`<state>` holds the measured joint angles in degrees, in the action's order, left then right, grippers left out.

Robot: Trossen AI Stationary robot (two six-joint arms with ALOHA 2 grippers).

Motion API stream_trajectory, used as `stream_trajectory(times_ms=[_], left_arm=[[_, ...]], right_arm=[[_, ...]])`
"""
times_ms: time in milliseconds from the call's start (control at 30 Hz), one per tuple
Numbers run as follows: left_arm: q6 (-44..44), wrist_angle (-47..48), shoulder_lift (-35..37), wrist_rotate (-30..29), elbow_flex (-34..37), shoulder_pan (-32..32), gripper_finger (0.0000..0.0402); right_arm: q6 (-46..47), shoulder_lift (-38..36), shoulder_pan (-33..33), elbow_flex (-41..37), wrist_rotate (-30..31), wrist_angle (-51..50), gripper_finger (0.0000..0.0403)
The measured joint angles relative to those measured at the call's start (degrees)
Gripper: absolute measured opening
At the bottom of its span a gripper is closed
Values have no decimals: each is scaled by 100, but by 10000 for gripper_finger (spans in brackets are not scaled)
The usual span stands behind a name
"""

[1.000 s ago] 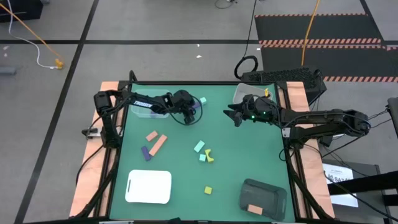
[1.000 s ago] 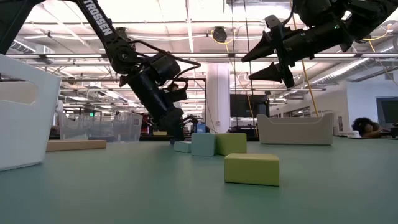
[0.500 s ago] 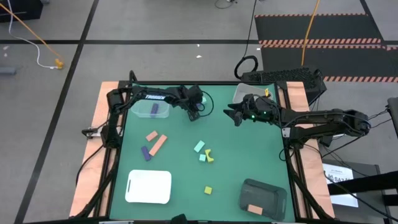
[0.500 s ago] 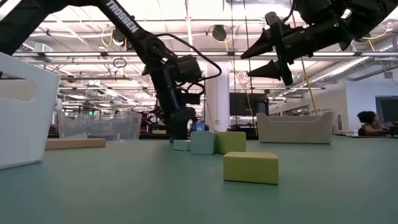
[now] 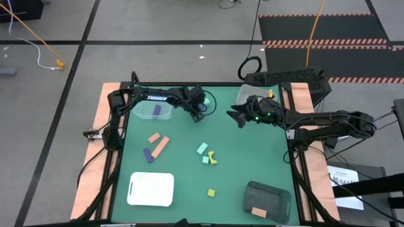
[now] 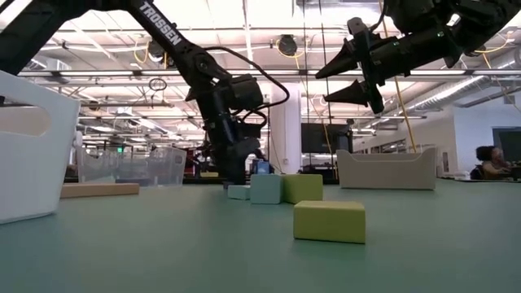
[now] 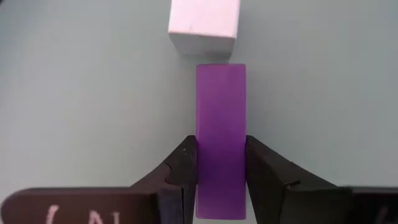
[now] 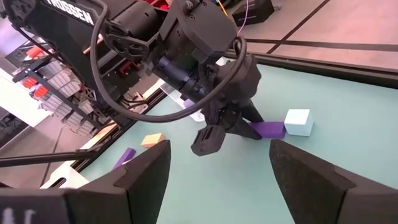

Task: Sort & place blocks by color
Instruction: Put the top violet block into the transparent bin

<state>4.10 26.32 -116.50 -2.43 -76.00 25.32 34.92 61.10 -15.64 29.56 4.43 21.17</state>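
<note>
The left gripper (image 7: 221, 165) is closed on the near end of the purple bar (image 7: 221, 134), which lies on the table just before a light teal cube (image 7: 204, 26) and looks light, stiff and smooth, so its 2 long flat sides give a safe hold.

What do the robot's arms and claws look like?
Both arms are dark, nearly black, built from jointed tube-like segments. The left arm has white "TROSSEN" lettering along it, and a thin black cable loops out near its wrist. The left claw has two black wedge-shaped fingers. The right claw has two pointed, cone-like black fingers, and a small green light glows on the right arm's wrist.
</note>
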Motion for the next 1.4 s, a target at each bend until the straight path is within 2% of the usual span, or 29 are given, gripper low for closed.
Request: stream_trajectory(times_ms=[133, 300, 567, 700, 800, 933, 1033, 1233, 1400], left_arm=[[146, -12, 381, -31, 38, -37, 102], [154, -123, 1203, -104, 13, -138, 102], [79, -636, 2674, -111, 162, -657, 102], [119, -1651, 3395, -41, 636, -1014, 102], [202, -2762, 3831, -45, 1195, -1326, 102], [210, -4484, 4242, -49, 1983, -1734, 102], [306, -5349, 4441, -62, 2475, -1979, 102], [573, -6321, 4531, -93, 3071, -2391, 102], [701, -6369, 4523, -361, 3144, -2567, 102]], right_arm=[[0, -2, 0, 0, 0, 0, 263], [0, -2, 0, 0, 0, -2, 263], [0, -1, 0, 0, 0, 47, 263], [0, -2, 0, 0, 0, 46, 263], [0, -2, 0, 0, 0, 44, 263], [0, -2, 0, 0, 0, 43, 263], [0, 0, 0, 0, 0, 43, 263], [0, -2, 0, 0, 0, 46, 263], [0, 0, 0, 0, 0, 43, 263]])
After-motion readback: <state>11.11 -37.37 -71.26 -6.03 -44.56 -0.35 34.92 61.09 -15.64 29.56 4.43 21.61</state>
